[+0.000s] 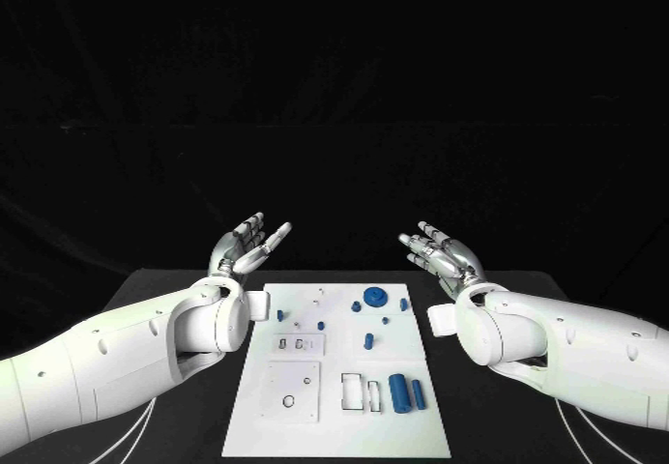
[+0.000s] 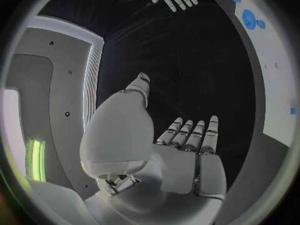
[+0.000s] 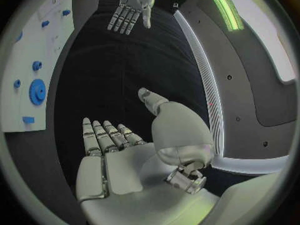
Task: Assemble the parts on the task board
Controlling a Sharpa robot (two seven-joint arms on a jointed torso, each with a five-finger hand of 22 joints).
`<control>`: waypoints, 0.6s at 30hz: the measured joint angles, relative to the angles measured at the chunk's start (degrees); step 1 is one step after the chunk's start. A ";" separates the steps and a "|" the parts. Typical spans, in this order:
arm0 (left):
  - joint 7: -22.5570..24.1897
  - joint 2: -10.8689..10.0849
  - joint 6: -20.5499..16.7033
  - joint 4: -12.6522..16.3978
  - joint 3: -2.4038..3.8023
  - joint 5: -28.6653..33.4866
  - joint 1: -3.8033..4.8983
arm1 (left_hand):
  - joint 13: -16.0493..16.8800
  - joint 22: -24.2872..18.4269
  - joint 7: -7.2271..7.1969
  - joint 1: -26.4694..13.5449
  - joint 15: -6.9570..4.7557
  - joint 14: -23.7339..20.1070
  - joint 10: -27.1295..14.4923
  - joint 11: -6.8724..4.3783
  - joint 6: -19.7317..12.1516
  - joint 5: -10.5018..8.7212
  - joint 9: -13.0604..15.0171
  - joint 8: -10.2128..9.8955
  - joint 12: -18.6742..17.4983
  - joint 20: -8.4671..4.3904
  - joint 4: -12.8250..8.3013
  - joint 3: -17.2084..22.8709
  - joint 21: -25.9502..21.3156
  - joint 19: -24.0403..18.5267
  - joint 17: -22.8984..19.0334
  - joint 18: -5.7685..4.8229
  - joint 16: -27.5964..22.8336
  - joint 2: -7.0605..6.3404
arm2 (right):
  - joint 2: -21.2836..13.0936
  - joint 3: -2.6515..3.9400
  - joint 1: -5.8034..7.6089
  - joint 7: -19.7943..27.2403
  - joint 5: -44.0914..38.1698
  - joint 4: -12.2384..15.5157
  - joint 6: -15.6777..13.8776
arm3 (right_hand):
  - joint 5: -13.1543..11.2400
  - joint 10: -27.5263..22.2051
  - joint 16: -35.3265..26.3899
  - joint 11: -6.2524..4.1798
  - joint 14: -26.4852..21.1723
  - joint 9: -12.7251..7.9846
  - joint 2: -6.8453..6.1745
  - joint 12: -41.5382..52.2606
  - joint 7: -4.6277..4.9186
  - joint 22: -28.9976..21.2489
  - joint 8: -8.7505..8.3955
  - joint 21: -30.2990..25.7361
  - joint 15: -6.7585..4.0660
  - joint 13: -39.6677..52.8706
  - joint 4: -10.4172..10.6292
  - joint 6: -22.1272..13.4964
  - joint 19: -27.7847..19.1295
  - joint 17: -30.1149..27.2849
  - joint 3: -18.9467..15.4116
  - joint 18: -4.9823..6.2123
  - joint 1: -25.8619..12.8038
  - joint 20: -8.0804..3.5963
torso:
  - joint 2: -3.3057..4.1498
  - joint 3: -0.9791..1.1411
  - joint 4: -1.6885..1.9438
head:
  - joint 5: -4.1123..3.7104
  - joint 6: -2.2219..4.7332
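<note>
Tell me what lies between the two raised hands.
Nothing: in the head view, only empty air before the black backdrop separates the left hand from the right hand, beyond the task board.

The setting is a robotics test bench, probably in a laboratory. A black table [image 1: 167,290] stands against an all-black backdrop [image 1: 334,97]. A white task board [image 1: 341,425] carries small blue parts [image 1: 375,296] and outlined recesses. The wrist views show pale panelled surroundings with lit strips, indistinct at the rim.

text: none legible | labels: none | task board [image 1: 339,387]: no readable markings
</note>
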 measured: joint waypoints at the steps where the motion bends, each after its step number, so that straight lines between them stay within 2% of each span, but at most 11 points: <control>1: 0.07 0.03 0.65 -0.15 0.00 0.00 0.02 | 0.00 0.00 0.00 0.43 0.02 -0.02 0.00 0.00 0.00 0.00 0.02 0.00 0.00 0.20 0.00 0.00 0.00 0.20 0.03 0.01 0.00 -0.06 | 0.02 -0.41 0.45 -0.27 -0.31 -0.40 1.69 | -0.05 0.88 0.30 0.00 0.92 0.18 -0.03 0.30 0.07 0.13 0.33 0.34 -0.06 0.11 -0.40 0.88 0.46 0.14 0.40 0.01 0.87 -0.01 | 0.00 0.00 -0.01 | 0.00 0.00; 3: 0.16 0.05 1.32 -0.21 0.01 0.01 0.04 | 0.15 0.12 0.01 2.42 0.56 0.53 0.83 0.44 0.88 0.27 0.18 0.17 0.00 0.61 0.42 0.42 0.23 0.62 0.16 0.61 0.26 -0.19 | 0.06 -0.89 0.97 -0.62 -0.69 -0.87 3.78 | -0.50 2.83 0.84 -0.05 2.79 0.55 -0.09 0.73 0.19 0.38 0.90 0.86 -0.15 0.31 -1.17 2.63 1.57 0.47 1.17 0.89 2.37 0.05 | 0.00 0.00 -0.02 | 0.01 0.00; 6: 0.27 0.08 2.11 -0.24 0.02 0.01 0.04 | 0.30 0.16 0.02 2.93 1.08 1.42 2.38 1.11 1.71 0.27 0.32 0.40 0.38 0.71 0.63 0.65 0.30 0.98 0.34 0.90 0.44 0.21 | 0.11 -1.49 1.64 -1.18 -1.30 -1.50 7.05 | -0.85 7.27 2.13 -0.23 7.16 1.34 -0.31 1.62 0.44 0.97 2.13 1.98 -0.53 0.74 -2.72 6.36 4.06 1.23 2.34 0.91 4.81 0.10 | 0.01 -0.01 -0.02 | 0.01 -0.01; 8: 0.33 0.08 2.57 -0.26 0.02 0.01 0.04 | 0.82 0.56 0.22 3.15 1.11 6.01 7.17 3.52 5.19 0.27 1.04 1.51 1.50 0.55 0.61 2.08 1.17 3.48 1.18 1.44 1.85 2.87 | 0.12 -1.76 1.96 -1.59 -1.73 -1.81 9.17 | -1.13 13.36 3.90 -0.59 12.87 2.27 -0.64 2.90 0.73 1.96 3.66 3.82 -1.15 1.28 -4.27 10.81 8.33 2.23 3.01 2.24 6.53 0.09 | 0.01 -0.01 -0.02 | 0.01 -0.01; 10: 0.37 0.08 2.87 -0.26 0.02 0.01 0.04 | 1.02 0.83 0.47 3.78 0.70 8.56 10.25 4.13 8.25 0.27 1.65 2.48 1.89 0.49 0.52 3.14 1.73 5.46 1.61 2.22 2.49 3.84 | 0.13 -1.85 2.10 -1.86 -2.04 -1.95 10.52 | -1.13 19.24 5.66 -1.00 18.36 3.19 -1.01 4.08 1.06 2.95 5.19 5.78 -1.83 1.68 -5.32 15.28 12.56 3.15 3.85 2.52 7.70 0.09 | 0.01 -0.01 -0.02 | 0.01 -0.01; 11: 0.38 -0.05 3.15 -0.22 0.01 0.01 0.04 | 1.14 0.97 0.59 4.12 0.53 9.80 12.06 4.28 10.02 0.27 2.00 3.03 2.19 0.46 0.38 3.75 1.99 6.69 1.82 2.22 2.82 4.17 | 0.18 -1.96 2.26 -1.94 -3.00 -2.26 10.77 | -1.13 22.06 6.52 -1.26 21.01 3.66 -1.17 4.61 1.25 3.42 5.95 6.72 -2.21 1.85 -5.85 17.60 14.55 3.59 4.18 3.38 8.17 0.10 | 0.03 -0.02 -0.01 | 0.01 -0.01; 12: 0.35 -0.52 3.99 -0.04 0.01 0.01 0.09 | 1.29 1.14 0.73 4.32 0.42 11.00 13.50 4.40 11.32 0.27 2.29 3.46 2.52 0.44 0.32 4.03 2.31 7.82 2.02 2.28 3.16 4.38 | 0.20 -2.08 2.66 -1.93 -6.40 -3.52 10.49 | -1.17 24.58 7.30 -1.51 23.39 4.09 -1.38 5.09 1.42 3.85 6.71 7.64 -2.58 1.96 -6.38 19.81 16.32 3.97 4.47 3.59 8.56 0.08 | 0.16 -0.04 0.07 | -0.15 -0.14; 13: 0.31 -0.96 4.54 -0.04 0.01 0.01 0.10 | 1.45 1.36 0.84 4.61 0.32 12.84 15.46 4.42 12.80 0.27 2.61 3.96 2.90 0.45 0.29 4.45 2.73 9.46 2.32 3.05 3.63 4.66 | 0.03 -2.06 3.06 -1.93 -9.03 -4.41 10.04 | -1.37 27.14 8.10 -1.82 25.84 4.53 -1.62 5.47 1.61 4.30 7.45 8.57 -2.99 2.02 -6.80 22.13 18.04 4.34 4.89 3.59 8.79 0.05 | 0.27 -0.07 0.16 | -0.30 -0.27; 15: 0.27 -1.61 5.36 -0.19 0.02 0.00 0.11 | 2.23 2.35 1.23 5.41 -0.39 19.33 22.83 4.40 17.96 0.27 3.67 5.69 4.71 0.37 -0.31 5.37 4.78 16.42 3.49 4.12 5.70 5.46 | -0.38 -1.80 3.67 -1.93 -13.91 -5.33 9.10 | -1.37 31.67 9.55 -2.47 30.31 5.29 -2.04 6.00 2.08 5.17 8.78 10.45 -3.88 2.06 -7.63 26.44 21.17 4.97 5.71 4.92 9.22 -0.08 | 0.55 -0.13 0.36 | -0.58 -0.42; 17: 0.25 -1.84 5.99 -0.17 0.01 0.00 0.08 | 3.17 3.37 1.96 6.18 -1.77 28.02 32.82 3.13 24.26 0.27 5.00 7.91 7.21 0.13 -1.15 6.20 7.05 22.71 5.05 5.37 8.59 5.95 | -0.40 -1.76 3.94 -2.05 -18.88 -5.65 8.53 | -1.36 36.18 10.94 -3.19 34.80 5.96 -2.41 6.00 2.73 6.16 9.89 12.55 -4.85 2.05 -8.55 30.61 24.33 5.52 6.64 4.94 9.59 -0.36 | 0.77 -0.15 0.50 | -0.72 -0.50; 18: 0.25 -1.93 6.27 0.01 0.00 -0.05 0.06 | 3.34 3.86 2.48 7.16 -2.90 32.79 36.90 2.29 28.86 0.27 5.91 9.55 8.21 0.06 -1.88 6.94 8.53 25.88 5.95 7.03 10.48 5.93 | -0.32 -1.79 3.97 -2.24 -20.83 -5.70 8.45 | -1.36 37.75 11.38 -3.44 36.37 6.15 -2.49 6.00 2.97 6.55 10.27 13.39 -5.19 2.06 -8.78 32.02 25.45 5.67 7.06 5.45 9.67 -0.51 | 0.91 -0.18 0.58 | -0.77 -0.52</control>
